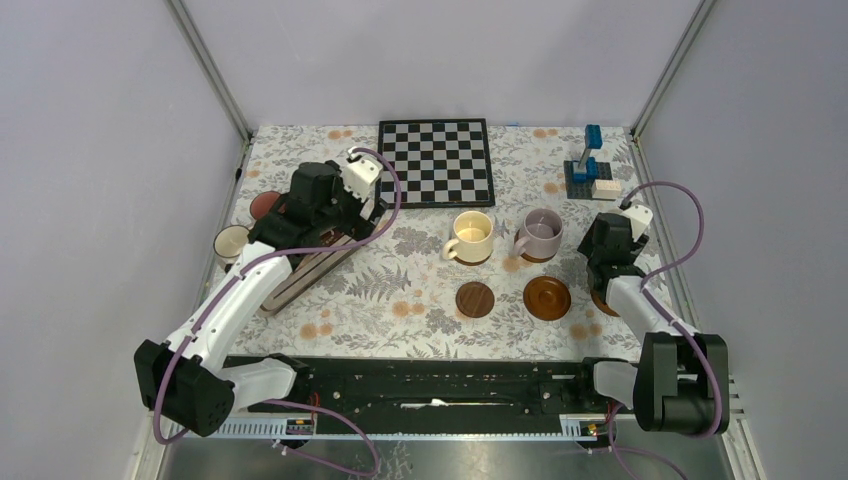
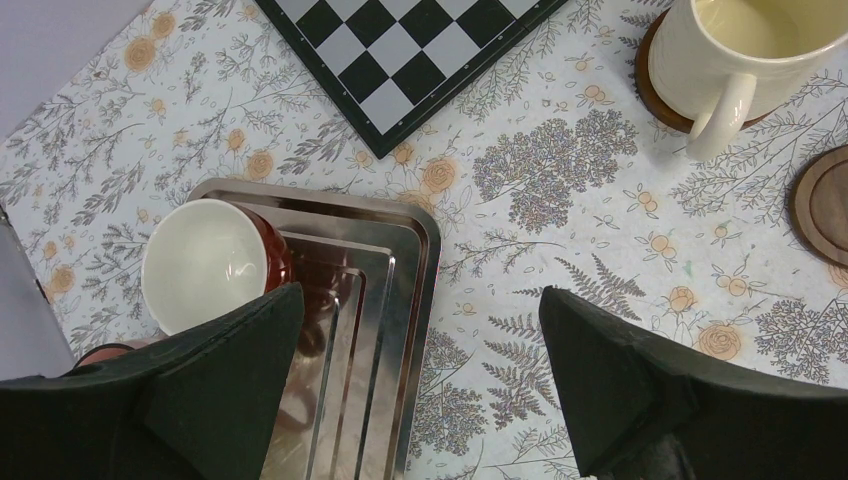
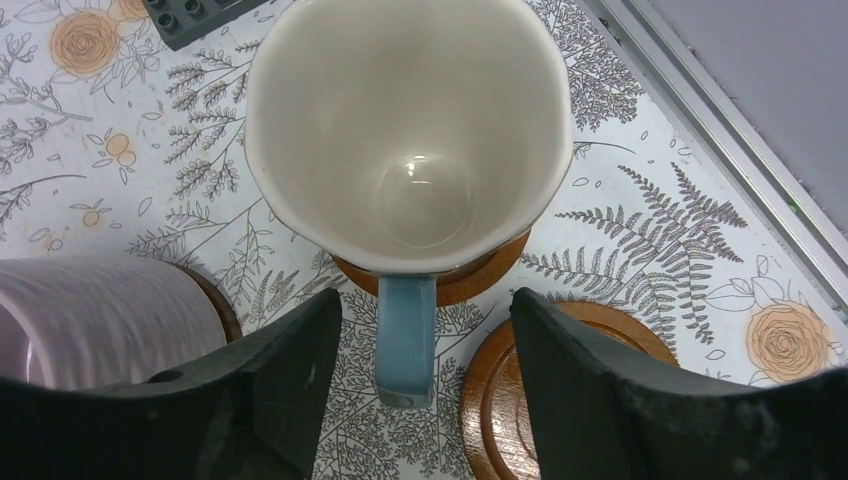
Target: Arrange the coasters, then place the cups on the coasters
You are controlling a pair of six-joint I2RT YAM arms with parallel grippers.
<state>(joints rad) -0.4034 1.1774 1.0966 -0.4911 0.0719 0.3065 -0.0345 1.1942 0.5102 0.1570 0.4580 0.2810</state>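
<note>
Step in hand, as I read it: cup placement, coasters already laid out.

- Table [image 1: 400, 290]: the work sat in the centre and right of the top view.
- Metal tray [image 2: 370, 250], lower left of the left wrist view, carried the dark red cup [image 2: 205, 262] at its left end.
- Left end effector [image 2: 420, 295] hung over the tray, fingers spread wide, nothing between them.
- Right end effector [image 3: 425, 300] was at the right edge of the top view. Its fingers were spread either side of the light blue cup [image 3: 410, 130] handle, with a gap on both sides (so no grip).
- The light blue cup stood upright on its coaster [image 3: 480, 275].
- Cream-yellow cup [image 1: 471, 236] and lilac cup [image 1: 541, 234] each stood on a coaster, centre of the top view.
- Free coasters: a dark one [image 1: 475, 299] and a lighter one [image 1: 547, 297] below those cups. A third [image 3: 540, 390] lay just beside the blue cup's coaster.

Next move, my call: the right arm should lift straight up so a finger doesn't clip the handle. The left should then close on the dark red cup and carry it to a free coaster.
</note>
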